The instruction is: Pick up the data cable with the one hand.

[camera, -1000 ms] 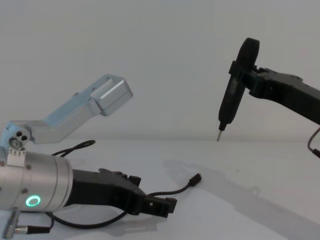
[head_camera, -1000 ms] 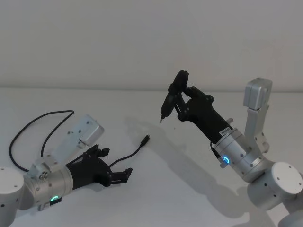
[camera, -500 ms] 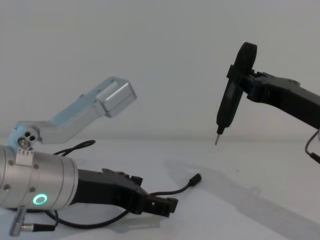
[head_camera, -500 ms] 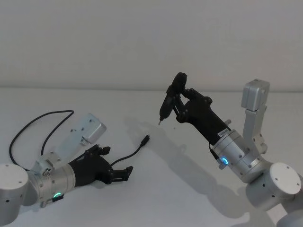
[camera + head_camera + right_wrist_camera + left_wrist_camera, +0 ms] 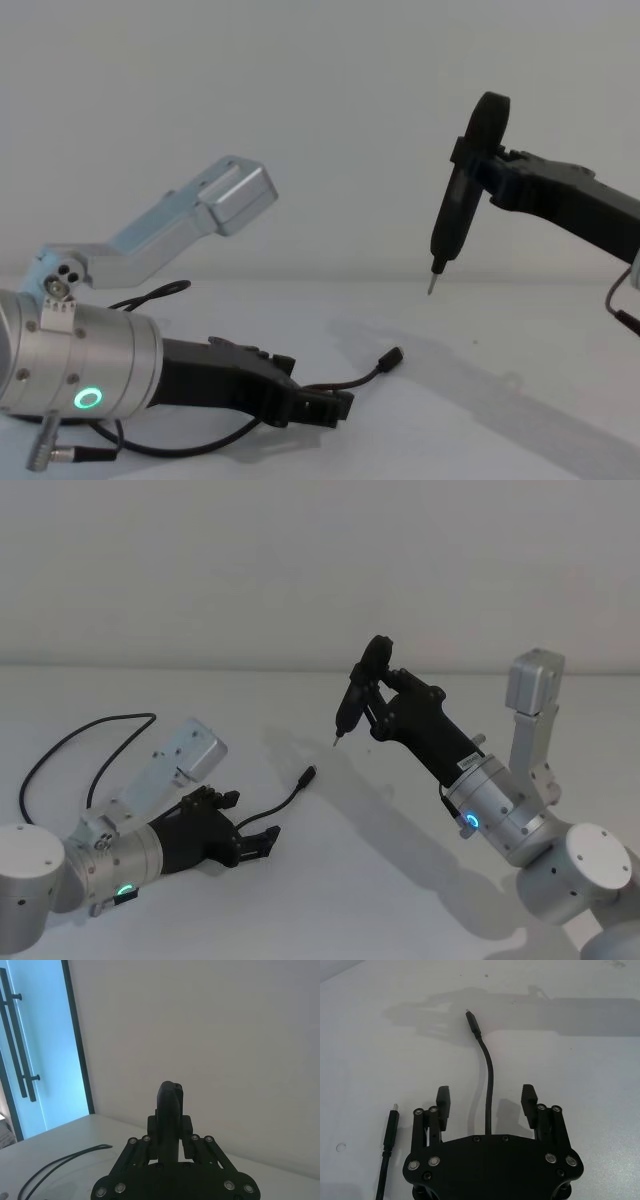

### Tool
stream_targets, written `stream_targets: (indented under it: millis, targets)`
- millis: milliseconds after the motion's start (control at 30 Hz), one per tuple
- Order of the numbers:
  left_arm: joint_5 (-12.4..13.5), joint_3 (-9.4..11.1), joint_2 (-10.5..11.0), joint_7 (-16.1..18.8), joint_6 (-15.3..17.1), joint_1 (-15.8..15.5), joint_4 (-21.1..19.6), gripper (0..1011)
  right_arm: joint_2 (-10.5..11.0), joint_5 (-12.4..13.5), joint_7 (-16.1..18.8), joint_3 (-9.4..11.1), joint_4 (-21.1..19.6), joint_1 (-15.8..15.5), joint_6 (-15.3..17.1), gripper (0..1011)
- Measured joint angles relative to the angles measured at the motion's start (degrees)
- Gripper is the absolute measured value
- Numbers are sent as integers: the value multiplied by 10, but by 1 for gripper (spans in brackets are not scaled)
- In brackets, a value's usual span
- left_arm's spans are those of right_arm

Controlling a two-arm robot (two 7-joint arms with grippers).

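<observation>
The left gripper (image 5: 250,817) (image 5: 486,1100) lies low over the white desk (image 5: 340,900), and its jaws stand wide open with nothing held in them. The data cable (image 5: 292,797) (image 5: 490,1075) runs on the desk straight through the gap between the two fingers (image 5: 444,1100). It touches neither of them and goes under the gripper's body. Its small plug lies free beyond the fingertips, and the rest makes a wide loop on the desk behind the left arm. Another black plug (image 5: 391,1127) with a metal tip lies just beside the gripper; I cannot tell if it belongs to the same cable. The right gripper (image 5: 375,698) is raised well above the desk, its jaws closed on a slim black tool (image 5: 350,705) (image 5: 455,215) whose tip points down.
</observation>
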Motion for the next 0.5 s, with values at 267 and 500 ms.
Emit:
stream_targets:
  millis: [267,500]
  targets:
    - [1,0,-2,0,-1,-1,2,611,-4,-2,4,-3,19,10,-1,275]
    - [1,0,-2,-1,-1,-2,4,396,-8,-5,8,-6,39,20,-3,275]
